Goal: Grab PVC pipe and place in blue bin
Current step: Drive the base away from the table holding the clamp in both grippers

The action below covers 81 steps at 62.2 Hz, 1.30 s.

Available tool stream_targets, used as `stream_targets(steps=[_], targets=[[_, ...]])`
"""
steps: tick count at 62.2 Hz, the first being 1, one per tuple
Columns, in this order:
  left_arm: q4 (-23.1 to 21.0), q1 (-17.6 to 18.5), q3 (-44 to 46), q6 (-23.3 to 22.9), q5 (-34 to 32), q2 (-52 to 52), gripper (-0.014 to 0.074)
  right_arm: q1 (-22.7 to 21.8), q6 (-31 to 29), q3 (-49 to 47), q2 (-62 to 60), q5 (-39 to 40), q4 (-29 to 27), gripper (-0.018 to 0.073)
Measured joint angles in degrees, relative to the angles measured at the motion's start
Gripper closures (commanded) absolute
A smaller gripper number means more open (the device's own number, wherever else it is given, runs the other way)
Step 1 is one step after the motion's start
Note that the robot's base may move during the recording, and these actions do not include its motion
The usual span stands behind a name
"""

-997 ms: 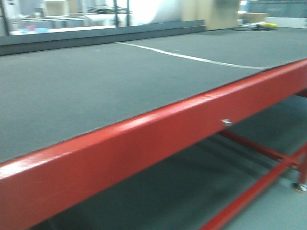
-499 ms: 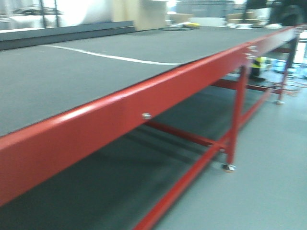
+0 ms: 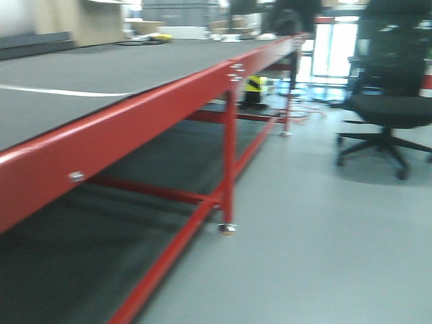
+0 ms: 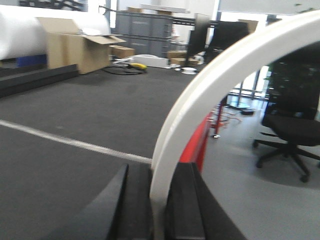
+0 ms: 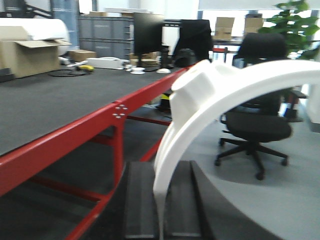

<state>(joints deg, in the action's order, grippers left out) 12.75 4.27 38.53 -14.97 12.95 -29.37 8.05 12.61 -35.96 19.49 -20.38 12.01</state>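
In the left wrist view a white curved PVC pipe [image 4: 210, 85] arcs up and to the right, out of my left gripper [image 4: 159, 200]. That gripper's two black fingers are shut on the pipe's lower end. The right wrist view shows a white curved PVC pipe [image 5: 225, 95] with a thicker socket fitting [image 5: 200, 85] on it. My right gripper [image 5: 162, 200] is shut on its lower end. I cannot tell whether both grippers hold the same pipe. The blue bin is out of view. Neither gripper shows in the front view.
A long red-framed table [image 3: 135, 115] with a dark top runs along the left, one leg [image 3: 228, 155] standing on the grey floor. A black office chair [image 3: 388, 101] stands at the right. A cardboard box [image 4: 75, 50] and clutter sit at the table's far end.
The front view has swung to the right along the table. The table leg, open floor and office chair have come into view.
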Motion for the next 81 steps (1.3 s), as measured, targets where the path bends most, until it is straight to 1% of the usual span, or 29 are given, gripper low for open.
stream_targets(steps=[81], targets=[[0.0, 0.0, 0.0, 0.0, 0.0, 0.0, 0.0708, 0.0, 0.0, 0.0, -0.1, 0.0, 0.0, 0.0727]])
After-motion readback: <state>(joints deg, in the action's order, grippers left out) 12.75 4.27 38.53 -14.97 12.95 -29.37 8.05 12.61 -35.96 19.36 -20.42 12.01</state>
